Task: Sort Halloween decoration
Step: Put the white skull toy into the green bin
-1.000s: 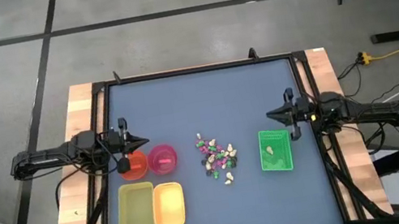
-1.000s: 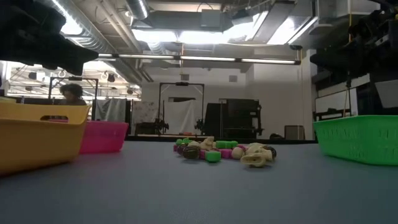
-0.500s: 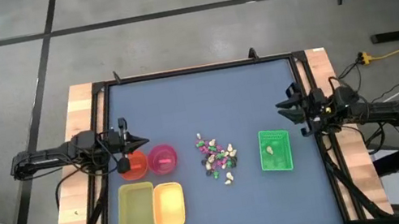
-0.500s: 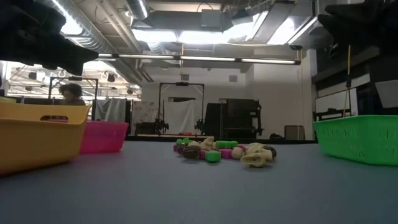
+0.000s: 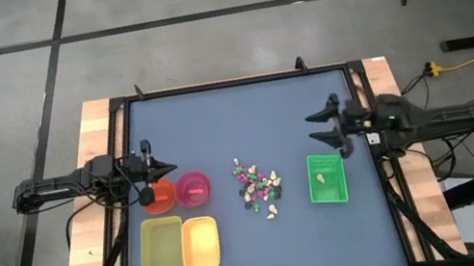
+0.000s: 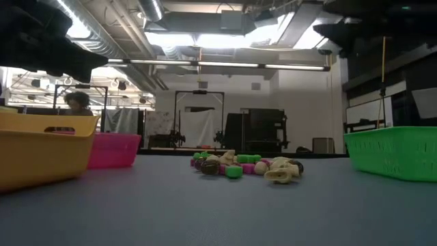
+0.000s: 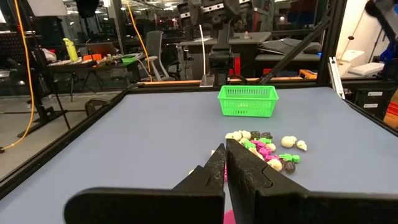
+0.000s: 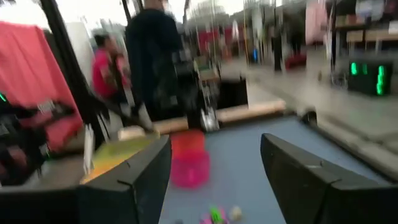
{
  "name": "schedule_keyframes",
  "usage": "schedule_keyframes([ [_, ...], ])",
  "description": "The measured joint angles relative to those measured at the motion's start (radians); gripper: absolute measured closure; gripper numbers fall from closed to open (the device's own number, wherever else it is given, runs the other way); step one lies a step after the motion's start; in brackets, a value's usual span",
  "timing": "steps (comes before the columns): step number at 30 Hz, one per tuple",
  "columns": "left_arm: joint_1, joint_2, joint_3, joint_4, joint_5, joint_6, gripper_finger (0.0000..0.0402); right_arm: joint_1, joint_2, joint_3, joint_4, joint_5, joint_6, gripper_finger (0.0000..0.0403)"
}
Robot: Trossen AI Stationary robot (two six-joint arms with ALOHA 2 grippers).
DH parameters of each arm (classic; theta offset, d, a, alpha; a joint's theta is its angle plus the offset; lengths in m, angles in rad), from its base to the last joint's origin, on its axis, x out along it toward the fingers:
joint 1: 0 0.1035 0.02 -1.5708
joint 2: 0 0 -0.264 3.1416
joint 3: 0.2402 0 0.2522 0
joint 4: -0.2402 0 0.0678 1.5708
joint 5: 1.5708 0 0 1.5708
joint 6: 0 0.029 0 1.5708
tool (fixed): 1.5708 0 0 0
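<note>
High view: right gripper (image 5: 318, 126) spread apart above green tray (image 5: 330, 197); left gripper (image 5: 146, 162) pressed together.

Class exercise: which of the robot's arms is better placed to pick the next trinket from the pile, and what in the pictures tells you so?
Probably the right. Its gripper is open and out over the table, beside the green tray. The left gripper is shut, above the orange bowl, with the pink bowl between it and the trinket pile.
</note>
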Motion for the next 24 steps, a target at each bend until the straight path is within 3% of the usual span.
schedule_keyframes([
  [11, 0.000, 0.000, 0.000, 0.000, 0.000, 0.000, 0.0401, 0.000, 0.495, 0.340, -0.336, 0.000, -0.177, 0.0155],
  [24, 0.000, 0.000, 0.000, 0.000, 0.000, 0.006, 0.0401, 0.000, 0.941, 0.566, -0.350, -0.019, -0.340, 0.0155],
])
